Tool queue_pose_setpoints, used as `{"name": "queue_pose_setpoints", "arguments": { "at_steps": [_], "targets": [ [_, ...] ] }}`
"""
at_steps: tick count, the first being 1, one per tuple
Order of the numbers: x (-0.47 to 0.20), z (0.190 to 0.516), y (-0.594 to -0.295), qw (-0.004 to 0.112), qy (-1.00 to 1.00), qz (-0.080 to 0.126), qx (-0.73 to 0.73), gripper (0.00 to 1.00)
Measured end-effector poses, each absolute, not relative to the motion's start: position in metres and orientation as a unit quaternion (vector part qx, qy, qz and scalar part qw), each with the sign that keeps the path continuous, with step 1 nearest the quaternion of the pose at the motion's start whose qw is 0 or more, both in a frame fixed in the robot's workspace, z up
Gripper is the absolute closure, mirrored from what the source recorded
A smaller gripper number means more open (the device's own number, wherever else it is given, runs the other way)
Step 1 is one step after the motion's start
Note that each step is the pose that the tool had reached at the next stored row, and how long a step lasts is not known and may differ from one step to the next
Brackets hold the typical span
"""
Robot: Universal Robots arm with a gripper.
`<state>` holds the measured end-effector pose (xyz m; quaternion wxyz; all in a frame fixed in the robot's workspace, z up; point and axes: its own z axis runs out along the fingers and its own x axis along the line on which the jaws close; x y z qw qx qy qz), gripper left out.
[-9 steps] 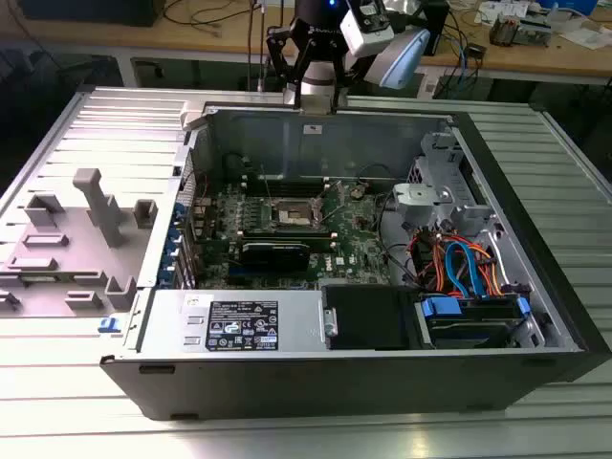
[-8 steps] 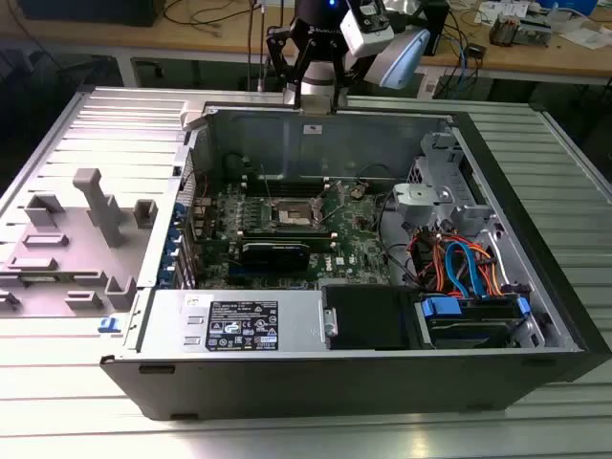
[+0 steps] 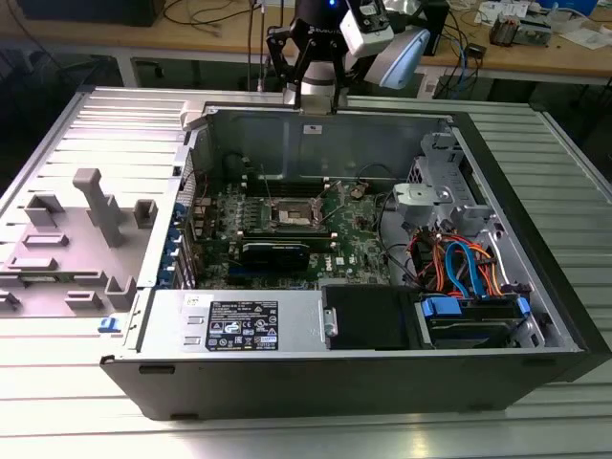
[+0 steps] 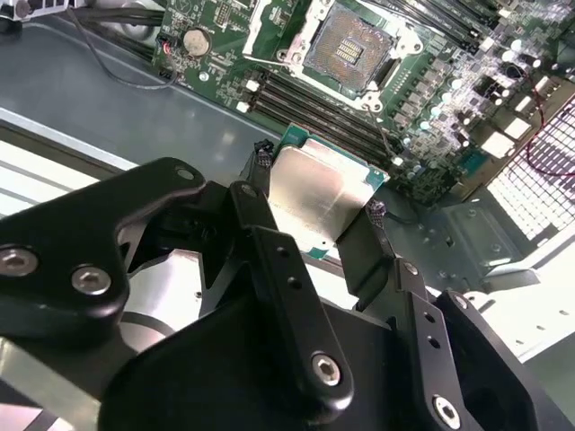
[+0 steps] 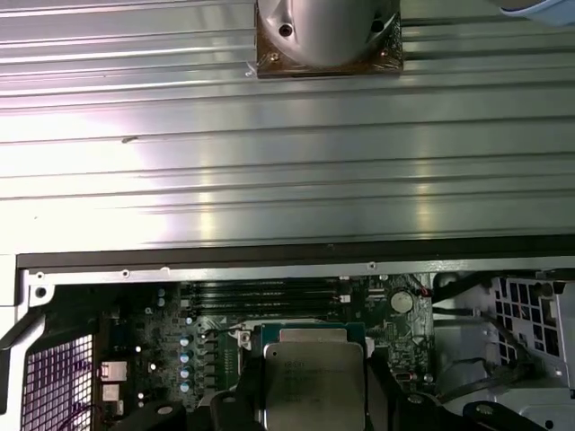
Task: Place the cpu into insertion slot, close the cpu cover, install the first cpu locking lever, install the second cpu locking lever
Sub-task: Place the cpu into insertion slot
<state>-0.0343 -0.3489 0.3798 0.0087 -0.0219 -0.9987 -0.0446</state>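
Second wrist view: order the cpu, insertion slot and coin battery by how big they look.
1. cpu (nearest the camera, so its lead is unsure)
2. insertion slot
3. coin battery, clearly smallest

cpu (image 4: 310, 202): silvery metal lid, smooth satin sheen (green board rim); gripper (image 4: 319, 184): matt black; table (image 5: 269, 180): ribbed, reflective bare metal.

The cpu (image 4: 310, 202), a flat silvery square with green edging, sits clamped in the gripper (image 4: 319, 184), well apart from the insertion slot (image 4: 346, 49). That slot lies uncovered on the green board (image 4: 431, 99), its inner field exposed.
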Motion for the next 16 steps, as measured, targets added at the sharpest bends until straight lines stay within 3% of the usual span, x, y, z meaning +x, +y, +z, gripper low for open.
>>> {"name": "queue_pose_setpoints", "arguments": {
  "at_steps": [16],
  "targets": [
    [-0.034,0.376,-0.365,0.008,-0.998,-0.045,-0.044,0.46]
  ]
}}
